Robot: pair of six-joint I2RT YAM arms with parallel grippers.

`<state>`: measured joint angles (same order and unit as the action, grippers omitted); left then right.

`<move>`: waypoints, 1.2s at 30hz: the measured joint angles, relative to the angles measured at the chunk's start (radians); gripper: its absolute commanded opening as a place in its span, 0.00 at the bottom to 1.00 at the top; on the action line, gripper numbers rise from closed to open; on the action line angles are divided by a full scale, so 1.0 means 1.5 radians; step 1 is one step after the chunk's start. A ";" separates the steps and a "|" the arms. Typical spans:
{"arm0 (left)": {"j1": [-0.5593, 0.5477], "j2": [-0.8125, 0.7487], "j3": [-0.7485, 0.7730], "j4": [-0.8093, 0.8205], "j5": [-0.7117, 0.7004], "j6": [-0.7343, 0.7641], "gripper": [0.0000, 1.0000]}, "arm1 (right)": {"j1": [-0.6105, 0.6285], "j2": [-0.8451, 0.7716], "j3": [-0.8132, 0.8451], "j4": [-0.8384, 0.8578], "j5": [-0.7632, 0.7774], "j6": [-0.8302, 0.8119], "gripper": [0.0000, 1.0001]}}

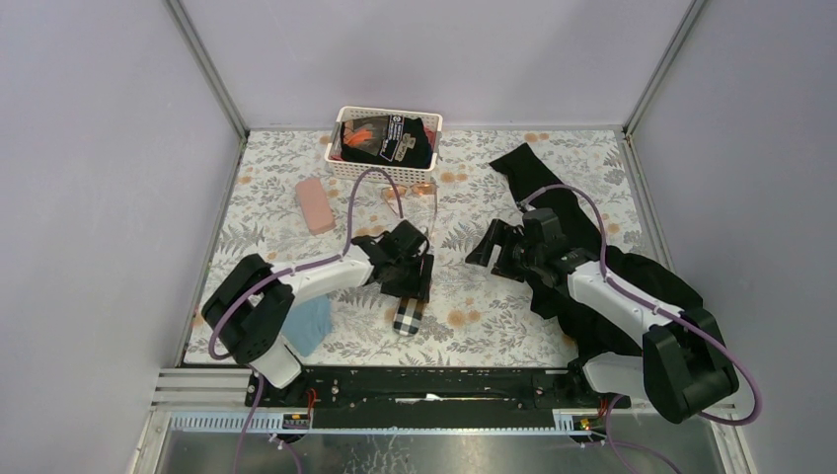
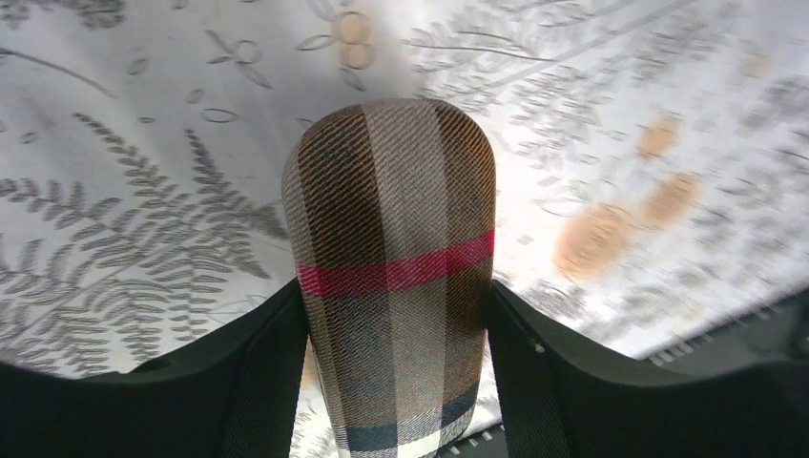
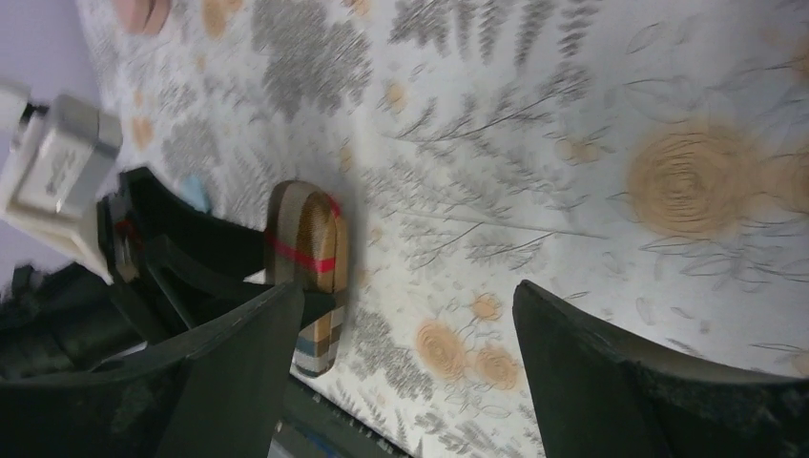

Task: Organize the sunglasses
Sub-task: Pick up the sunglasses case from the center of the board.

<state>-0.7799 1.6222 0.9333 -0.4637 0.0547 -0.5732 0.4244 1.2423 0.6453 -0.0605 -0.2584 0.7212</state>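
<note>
Jaws, left gripper [image 2: 396,301]: pressed against both long sides of plaid case [image 2: 396,210], whose near end is cut off by the frame edge. Jaws, right gripper [image 3: 408,291]: spread wide with nothing between them, above floral tablecloth [image 1: 474,197]. Wire-framed sunglasses [image 1: 410,190]: small and faint, lying on the cloth just in front of white basket [image 1: 390,112]; the basket's contents are dark and unreadable. Dark-framed pair: cannot be picked out. Black fabric [image 1: 518,163]: partly hidden beneath the right arm. Walls: pale lilac on three sides.
</note>
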 measured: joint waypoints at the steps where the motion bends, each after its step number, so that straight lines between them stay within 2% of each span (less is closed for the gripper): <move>1: 0.006 -0.005 0.003 0.001 0.022 0.001 0.11 | 0.000 0.000 -0.002 0.004 -0.019 -0.001 0.88; 5: 0.060 -0.062 0.004 0.012 0.150 0.001 0.05 | -0.001 -0.008 -0.036 0.094 -0.131 0.008 0.89; 7: 0.093 -0.101 0.006 0.032 0.222 -0.008 0.03 | -0.001 -0.031 -0.077 0.178 -0.192 0.031 0.90; 11: 0.146 -0.162 0.006 0.115 0.354 -0.056 0.00 | -0.001 -0.057 -0.108 0.325 -0.289 0.087 0.92; 14: 0.168 -0.187 -0.007 0.207 0.431 -0.116 0.00 | -0.001 -0.054 -0.112 0.477 -0.350 0.164 0.93; 17: 0.178 -0.194 -0.036 0.312 0.489 -0.188 0.00 | -0.001 -0.024 -0.128 0.682 -0.395 0.274 0.94; 21: 0.181 -0.194 -0.078 0.439 0.527 -0.290 0.00 | -0.001 0.041 -0.150 0.876 -0.412 0.387 0.96; 23: 0.181 -0.194 -0.090 0.489 0.536 -0.331 0.00 | -0.001 0.071 -0.160 0.936 -0.412 0.427 0.98; 27: 0.184 -0.198 -0.106 0.581 0.545 -0.403 0.00 | -0.001 0.100 -0.172 0.992 -0.412 0.470 1.00; 36: 0.188 -0.207 -0.124 0.707 0.535 -0.490 0.00 | 0.007 0.121 -0.169 1.048 -0.411 0.519 0.97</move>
<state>-0.4976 1.3125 0.7467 0.5964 0.8566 -1.3087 0.4343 1.4235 0.3923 1.5112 -0.8753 1.4998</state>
